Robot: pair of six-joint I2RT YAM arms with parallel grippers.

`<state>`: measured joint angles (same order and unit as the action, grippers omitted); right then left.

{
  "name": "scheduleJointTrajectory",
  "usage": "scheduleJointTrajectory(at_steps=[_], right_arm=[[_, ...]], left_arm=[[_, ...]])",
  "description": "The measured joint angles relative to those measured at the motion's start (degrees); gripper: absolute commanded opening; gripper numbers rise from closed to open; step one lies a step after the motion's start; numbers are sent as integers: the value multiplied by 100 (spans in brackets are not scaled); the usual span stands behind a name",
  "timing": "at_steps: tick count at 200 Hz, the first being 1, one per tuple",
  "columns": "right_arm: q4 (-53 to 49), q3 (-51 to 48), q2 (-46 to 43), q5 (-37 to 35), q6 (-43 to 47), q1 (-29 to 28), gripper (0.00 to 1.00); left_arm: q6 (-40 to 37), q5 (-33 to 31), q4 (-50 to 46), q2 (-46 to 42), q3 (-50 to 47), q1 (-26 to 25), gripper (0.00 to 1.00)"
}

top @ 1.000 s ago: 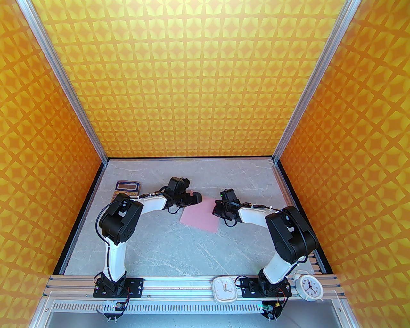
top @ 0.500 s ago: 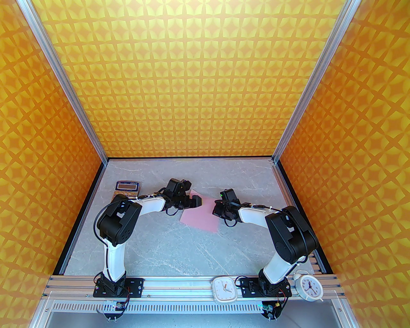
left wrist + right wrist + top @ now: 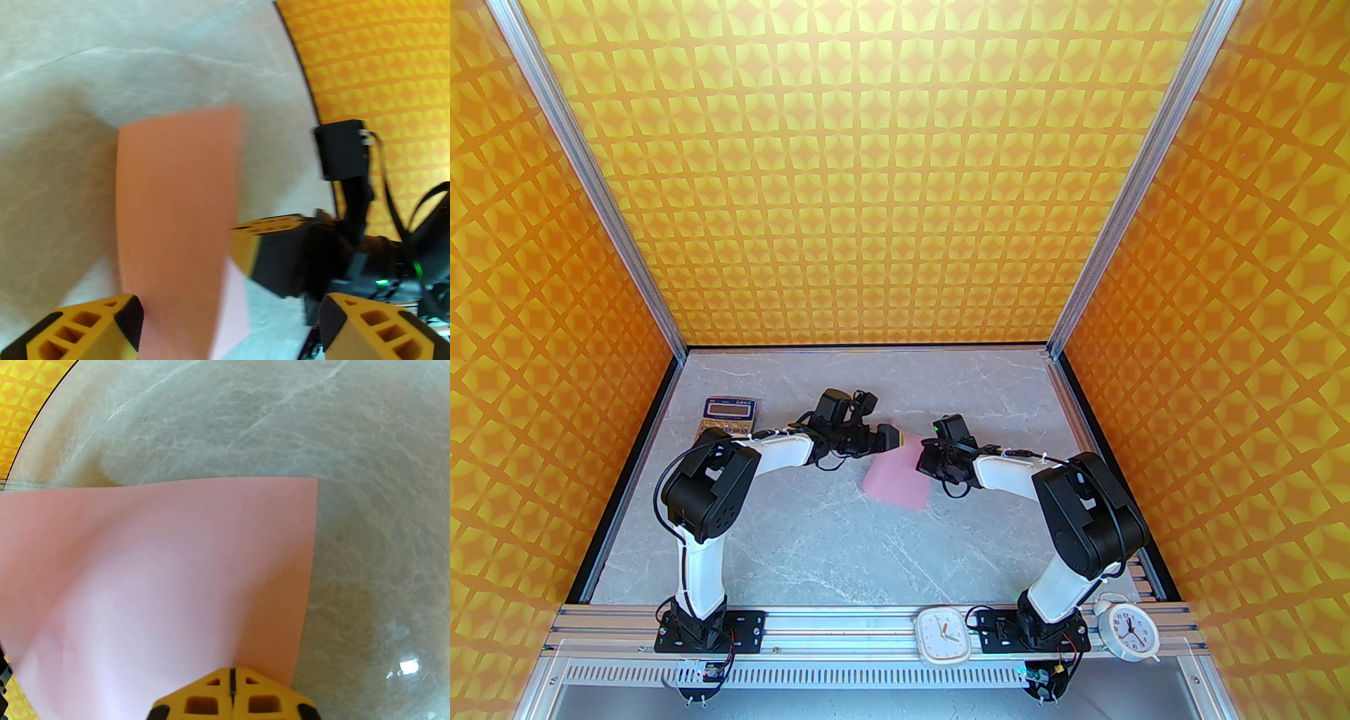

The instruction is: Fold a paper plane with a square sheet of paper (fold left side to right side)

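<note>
Two arms reach over the grey marbled table [image 3: 787, 534] in the view from above. The square sheet of paper [image 3: 900, 481] lies near the middle of the table, between both grippers. Its left side is raised off the surface and curls toward the right. The left gripper [image 3: 880, 418] hovers at this raised side, its jaws spread wide. The right gripper [image 3: 925, 460] rests on the right part of the sheet. A calculator [image 3: 728, 415] lies well apart at the far left. A square white clock [image 3: 944, 636] and a round white clock [image 3: 1127, 628] sit at the near rail [image 3: 844, 622]. In the left wrist view, the pink sheet rises between the spread fingers [image 3: 88, 330], just beside one of them. Whether it touches, I cannot tell. In the right wrist view, the jaws are pressed together, their tips standing on the sheet near one edge. The paper bulges upward on the left.
</note>
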<state>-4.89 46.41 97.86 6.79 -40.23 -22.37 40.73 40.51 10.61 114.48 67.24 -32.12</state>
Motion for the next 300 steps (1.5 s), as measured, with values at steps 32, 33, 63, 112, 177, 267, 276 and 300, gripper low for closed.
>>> scheduleJointTrajectory(at_steps=[32, 33, 63, 112, 177, 267, 276, 300], right_arm=[[-11, 0, 0, 205, 4, 63, 2], [-11, 0, 0, 212, 4, 68, 2], [-20, 0, -13, 511, 9, 201, 13], [450, -208, -474, 1134, -208, 452, 27], [1729, -844, -822, 1716, -973, 553, 43], [3058, -1060, -426, 2031, -1781, 560, 39], [3134, -1060, -393, 2050, -1803, 560, 30], [3252, -1060, -356, 2070, -1897, 557, 10]], left_arm=[[210, 136, 278, 0, -37, -59, 87], [223, 140, 293, 0, -39, -59, 87], [411, 179, 527, 0, -57, -122, 87], [754, 221, 973, 83, -57, -170, 87], [935, 219, 1104, 271, -57, -170, 86], [1010, 210, 1237, 293, -48, -164, 86], [1010, 214, 1235, 293, -48, -166, 86], [1008, 214, 1237, 293, -48, -170, 86]])
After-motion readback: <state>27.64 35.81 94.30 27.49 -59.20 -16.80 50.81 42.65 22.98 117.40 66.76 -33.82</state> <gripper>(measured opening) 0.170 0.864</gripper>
